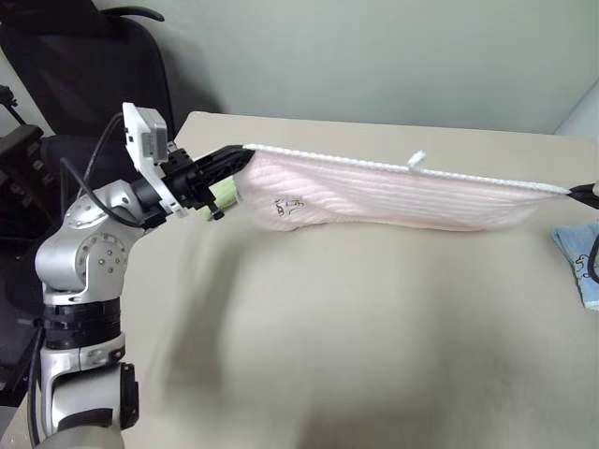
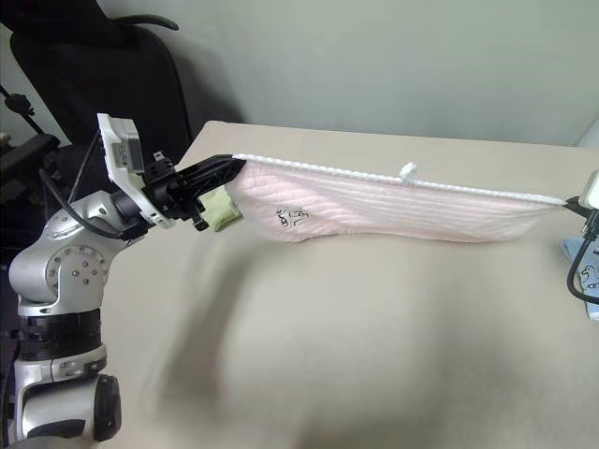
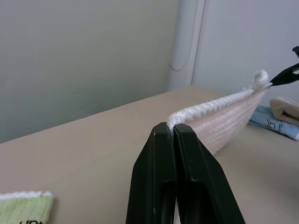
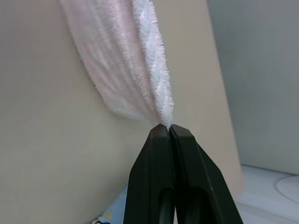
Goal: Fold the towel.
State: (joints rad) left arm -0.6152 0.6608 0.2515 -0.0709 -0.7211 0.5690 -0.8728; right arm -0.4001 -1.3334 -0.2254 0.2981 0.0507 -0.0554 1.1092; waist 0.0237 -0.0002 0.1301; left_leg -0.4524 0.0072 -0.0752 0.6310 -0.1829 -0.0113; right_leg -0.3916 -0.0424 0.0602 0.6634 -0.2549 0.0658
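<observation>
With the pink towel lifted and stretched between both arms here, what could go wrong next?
1. Each pincer, left and right, grips only the white edging of the pale pink terry towel; a corner might slip out.
2. The light green cloth lies right by the left corner and could get dragged.
3. The light blue cloth near the right end could be covered when the towel comes down.

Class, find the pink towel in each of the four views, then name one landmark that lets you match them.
Left eye view: towel stretched across the middle, above the table.
Right eye view: the same span, mid-picture.
Left wrist view: it runs away from the left end effector pinching its corner.
Right wrist view: it hangs from the right end effector.
Shared landmark: the white edging.
</observation>
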